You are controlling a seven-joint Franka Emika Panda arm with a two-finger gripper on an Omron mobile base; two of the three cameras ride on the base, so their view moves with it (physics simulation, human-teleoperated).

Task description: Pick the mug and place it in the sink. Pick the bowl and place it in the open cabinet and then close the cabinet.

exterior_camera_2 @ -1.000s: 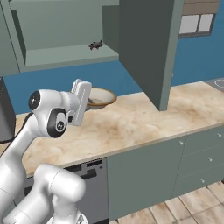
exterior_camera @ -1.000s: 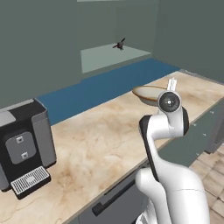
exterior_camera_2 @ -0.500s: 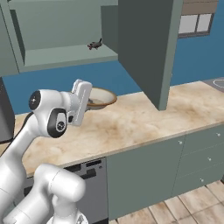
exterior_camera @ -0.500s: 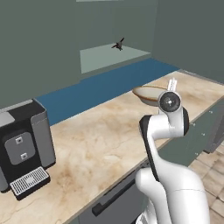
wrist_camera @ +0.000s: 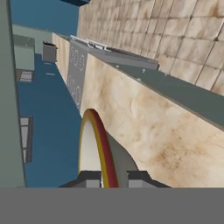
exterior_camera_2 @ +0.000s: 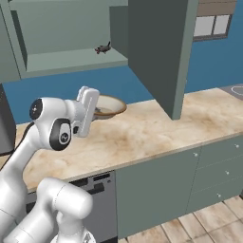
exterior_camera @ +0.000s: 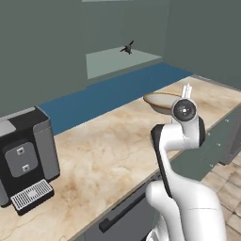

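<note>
The bowl [exterior_camera_2: 110, 105], cream-tan with a cream-white inside and a brownish rim, is level at the back of the marble counter [exterior_camera_2: 156, 128]; I cannot tell whether it rests on it or hangs just above. My gripper [exterior_camera_2: 97, 108] is shut on its near rim. In the hand view the bowl [wrist_camera: 94, 148] runs edge-on between the two fingertips of the gripper [wrist_camera: 114, 177]. From the left base the bowl [exterior_camera: 161, 100] shows just behind the hand [exterior_camera: 186, 92]. The cabinet [exterior_camera_2: 71, 59] above stands open, its door [exterior_camera_2: 159, 52] swung out to the right. The mug and the sink are out of view.
A small dark object [exterior_camera_2: 102, 48] lies on the cabinet shelf. A black-and-grey coffee machine [exterior_camera: 23, 157] stands at the counter's left end. Grey-green drawers [exterior_camera_2: 216, 168] run below the counter, and a dishwasher front [exterior_camera_2: 90, 190] is beside my base.
</note>
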